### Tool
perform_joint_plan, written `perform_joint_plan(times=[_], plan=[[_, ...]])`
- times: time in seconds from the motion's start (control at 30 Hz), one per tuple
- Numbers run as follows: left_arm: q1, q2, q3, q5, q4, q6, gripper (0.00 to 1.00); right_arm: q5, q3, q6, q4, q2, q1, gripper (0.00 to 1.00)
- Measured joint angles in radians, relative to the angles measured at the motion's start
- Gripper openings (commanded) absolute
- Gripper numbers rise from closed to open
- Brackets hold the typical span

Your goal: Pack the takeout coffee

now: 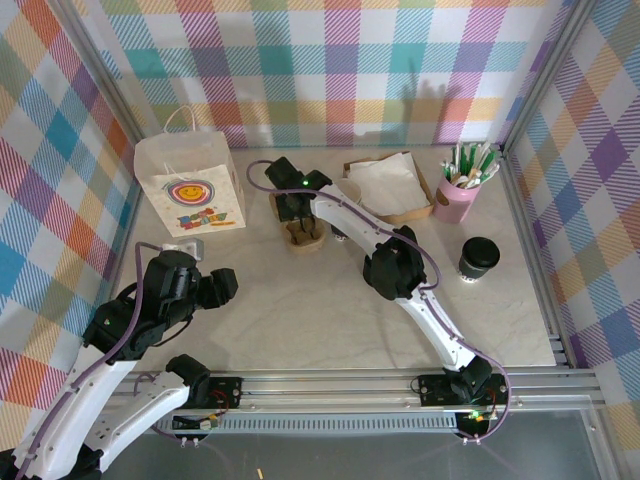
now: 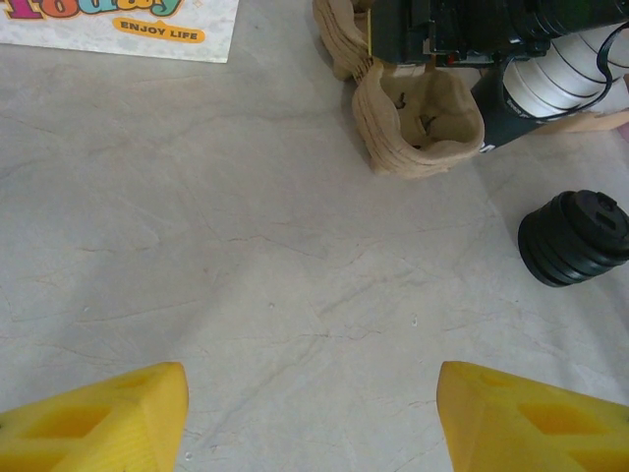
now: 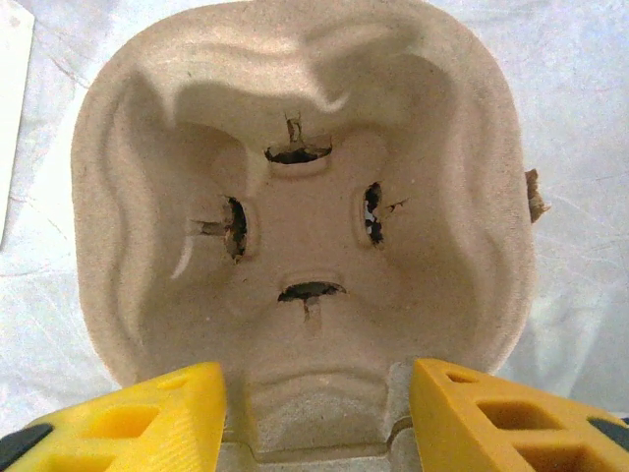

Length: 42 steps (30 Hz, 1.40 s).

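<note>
Right tool (image 3: 316, 379) straddles near edge of pulp cup carrier (image 3: 305, 128).

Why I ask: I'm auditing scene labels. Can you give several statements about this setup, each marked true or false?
1. A printed paper bag sits at the far left. True.
2. The left claw holds a cup. False: it is open and empty.
3. The right claw is at the pulp cup carrier. True.
4. The pink holder is empty. False: green and white sticks stand in it.
5. The stack of black lids lies inside the carrier. False: it sits apart, to the carrier's right.
</note>
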Motion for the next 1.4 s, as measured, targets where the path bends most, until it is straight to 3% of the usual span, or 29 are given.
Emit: perform_joint_plan(times=[0.37,0.7,1.4], plan=[[0.0,-0.019,-0.018,0.0,0.0,-0.019,0.67,0.002,0.001,0.001,-0.041,-0.021,0.01,0.49],[0.0,-0.021,-0.019,0.001,0.0,-0.022,0.67,-0.015,0.0,0.005,-0.082,-0.025,0.014,0.53],[0.0,-0.033,-0.029,0.011,-0.001,-0.026,0.67,-0.019,-0.037,0.004,-0.03,-0.037,0.008,0.49]])
